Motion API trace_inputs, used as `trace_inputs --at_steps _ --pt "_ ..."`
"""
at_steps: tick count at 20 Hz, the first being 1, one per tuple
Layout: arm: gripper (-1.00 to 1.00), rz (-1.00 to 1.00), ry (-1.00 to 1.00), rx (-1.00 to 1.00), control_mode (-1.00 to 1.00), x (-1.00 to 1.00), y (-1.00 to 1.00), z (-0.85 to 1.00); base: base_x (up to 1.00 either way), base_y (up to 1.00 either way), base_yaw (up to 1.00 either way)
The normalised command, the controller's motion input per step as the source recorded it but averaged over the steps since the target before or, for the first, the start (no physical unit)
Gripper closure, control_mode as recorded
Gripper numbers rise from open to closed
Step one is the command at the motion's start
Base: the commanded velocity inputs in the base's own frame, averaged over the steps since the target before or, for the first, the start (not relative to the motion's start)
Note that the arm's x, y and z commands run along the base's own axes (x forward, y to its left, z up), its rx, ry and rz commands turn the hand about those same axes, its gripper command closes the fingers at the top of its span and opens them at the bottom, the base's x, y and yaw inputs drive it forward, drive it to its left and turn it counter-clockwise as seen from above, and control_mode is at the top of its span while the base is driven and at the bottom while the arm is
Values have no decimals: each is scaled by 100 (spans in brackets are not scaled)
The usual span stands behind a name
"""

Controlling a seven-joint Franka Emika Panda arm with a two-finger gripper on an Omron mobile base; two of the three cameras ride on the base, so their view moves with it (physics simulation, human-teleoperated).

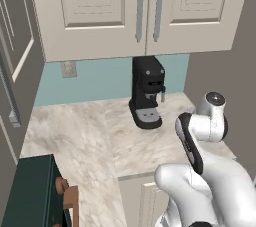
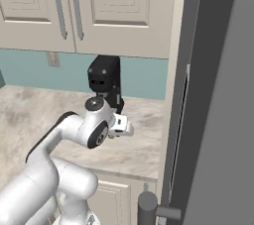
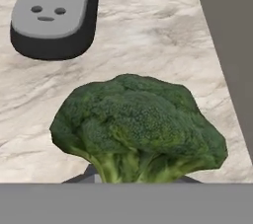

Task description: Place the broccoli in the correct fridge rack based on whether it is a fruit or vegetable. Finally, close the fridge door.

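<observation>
The broccoli, a dark green bumpy floret with pale stems, sits close up in the hand view, just over the marble counter. My gripper is shut on the broccoli at its stem end, and the floret hides most of the fingertips. From the right base view, the white hand hangs low over the counter, just in front of the coffee machine and near the fridge's grey side. The fridge rack is out of view.
A black coffee machine stands at the back of the counter, its base just beyond the broccoli. Cream wall cabinets hang above. A dark round handle sticks out low by the fridge. A dark green boxy thing stands at the lower left.
</observation>
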Motion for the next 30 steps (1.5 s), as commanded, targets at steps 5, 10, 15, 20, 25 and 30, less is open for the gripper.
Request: trace_inputs --at_steps 5,10,15,20,25,30 --pt "100 0 -4 -5 -100 -87 91 80 0 0 0" --pt "100 0 0 0 -100 -95 70 96 0 0 0" --pt "100 1 -1 0 -100 -83 52 58 0 0 0" --pt "100 1 0 0 -100 -23 11 -7 0 0 0" --pt "100 3 4 2 -100 5 -13 -28 0 0 0" --pt "100 0 -1 4 100 -11 -27 -4 -24 -14 0"
